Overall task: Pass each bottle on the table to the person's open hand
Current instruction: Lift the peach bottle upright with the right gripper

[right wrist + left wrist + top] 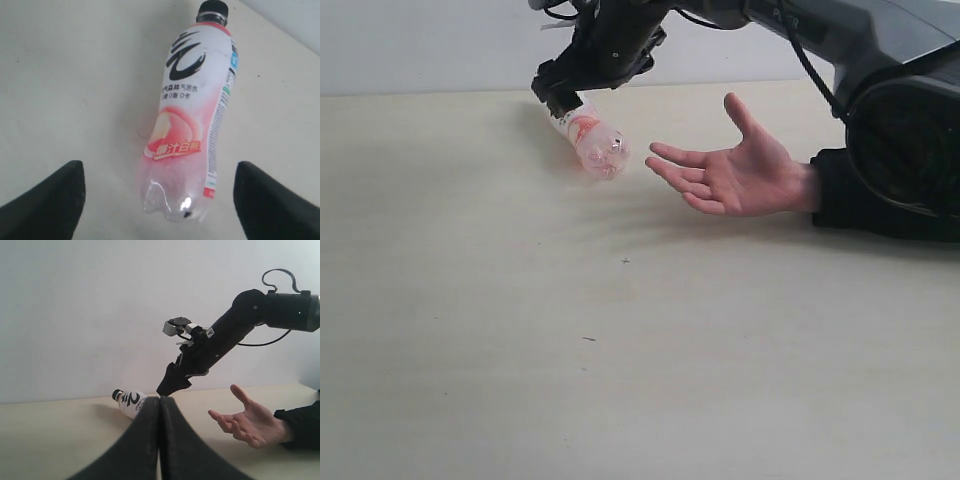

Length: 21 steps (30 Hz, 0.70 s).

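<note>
One bottle (592,141) lies on its side on the table (620,360); it is pinkish with a white and peach label and a black cap. The same bottle (192,115) fills the right wrist view, cap pointing away. My right gripper (558,95) hovers just over it, open, and its fingers (45,200) stand wide on either side without touching. The person's open hand (740,170) waits palm up to the right of the bottle. My left gripper (160,400) is shut on nothing and looks at the bottle (131,402) and the hand (250,422). The other bottles are out of view.
The right arm (220,340) reaches in from the upper right, above the person's black sleeve (880,200). A pale wall runs behind the table's far edge. A few tiny dark specks (625,261) mark the tabletop.
</note>
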### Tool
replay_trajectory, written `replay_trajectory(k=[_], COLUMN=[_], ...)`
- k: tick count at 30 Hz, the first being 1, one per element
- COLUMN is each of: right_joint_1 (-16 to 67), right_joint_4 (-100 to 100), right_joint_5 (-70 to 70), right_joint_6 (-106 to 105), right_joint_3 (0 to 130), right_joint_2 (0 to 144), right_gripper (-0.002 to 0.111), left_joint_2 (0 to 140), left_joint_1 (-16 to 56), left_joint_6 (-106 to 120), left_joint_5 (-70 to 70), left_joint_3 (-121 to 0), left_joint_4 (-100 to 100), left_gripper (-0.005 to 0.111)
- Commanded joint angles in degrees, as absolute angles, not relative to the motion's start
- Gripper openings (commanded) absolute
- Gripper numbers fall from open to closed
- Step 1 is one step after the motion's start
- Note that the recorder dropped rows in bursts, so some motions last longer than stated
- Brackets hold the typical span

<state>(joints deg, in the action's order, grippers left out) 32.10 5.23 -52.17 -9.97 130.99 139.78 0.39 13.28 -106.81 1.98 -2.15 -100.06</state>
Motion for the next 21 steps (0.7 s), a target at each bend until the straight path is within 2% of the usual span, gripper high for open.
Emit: replay_trajectory(k=[1, 7, 21], right_joint_1=[31.88, 32.04, 32.30], right_joint_4=[2.93, 3.03, 2.34], right_joint_5=[-56.06, -55.59, -47.41], right_joint_6=[-7.09, -4.70, -1.86], right_joint_3=[131.84, 131.73, 131.73], right_joint_2=[137.00, 139.12, 145.01], right_gripper=[0.068, 0.079, 0.078], left_joint_2=[0.00, 0.00, 0.00], left_joint_1=[13.17, 13.17, 13.17], left_joint_6=[-106.55, -106.55, -106.55], left_joint_5=[2.11, 2.11, 2.09], left_joint_3=[-1.97, -1.97, -1.97], left_joint_4=[-99.95, -99.95, -99.95], left_gripper=[0.000, 0.000, 0.000])
